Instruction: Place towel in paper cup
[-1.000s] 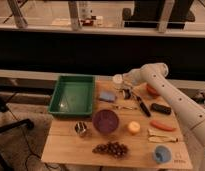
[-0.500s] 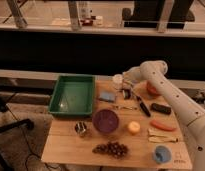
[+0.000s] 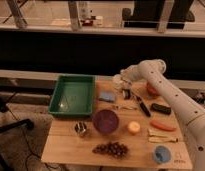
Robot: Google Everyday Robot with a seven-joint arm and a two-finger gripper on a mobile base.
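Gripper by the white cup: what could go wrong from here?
1. The gripper, shut, hangs right beside the paper cup; a sideways move could tip or push that cup.
2. The black-handled utensil and the blue pad lie close by; a descent here might shove them.

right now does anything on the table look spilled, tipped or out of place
Nothing stands out: the metal cup and purple bowl sit upright, nothing spilled. The gripper hangs shut near the paper cup.
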